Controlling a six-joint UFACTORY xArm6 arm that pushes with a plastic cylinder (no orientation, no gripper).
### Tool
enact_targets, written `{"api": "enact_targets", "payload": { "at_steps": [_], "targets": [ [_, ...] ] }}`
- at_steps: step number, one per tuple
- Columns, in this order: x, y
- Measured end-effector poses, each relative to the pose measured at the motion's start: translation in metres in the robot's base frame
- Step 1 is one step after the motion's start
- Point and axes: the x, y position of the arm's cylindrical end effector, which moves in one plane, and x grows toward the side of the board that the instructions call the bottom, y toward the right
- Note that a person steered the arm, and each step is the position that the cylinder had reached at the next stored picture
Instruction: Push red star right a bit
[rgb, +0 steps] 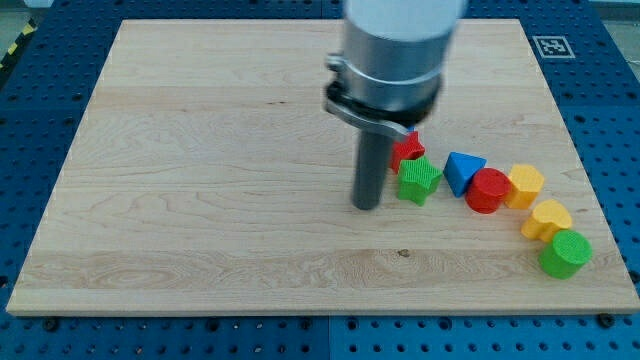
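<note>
The red star (407, 151) lies right of the board's middle, partly hidden behind the arm's metal clamp, with a small blue piece just showing above it. A green star (419, 181) touches it from below. My tip (367, 205) rests on the board just left of the green star and below-left of the red star, very close to both. To the right lie a blue triangle (463, 171) and a red cylinder (488, 191).
A yellow hexagon (524, 185), a yellow heart (546, 219) and a green cylinder (565, 253) curve down toward the board's right edge. The wooden board (200, 180) sits on a blue perforated table. The arm's grey body (395, 50) hides the board's top middle.
</note>
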Motion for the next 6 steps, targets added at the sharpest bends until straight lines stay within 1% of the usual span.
{"api": "enact_targets", "payload": {
  "at_steps": [1, 2, 5, 6],
  "targets": [
    [-0.034, -0.017],
    [-0.040, -0.015],
    [-0.040, 0.052],
    [-0.033, 0.056]
  ]
}}
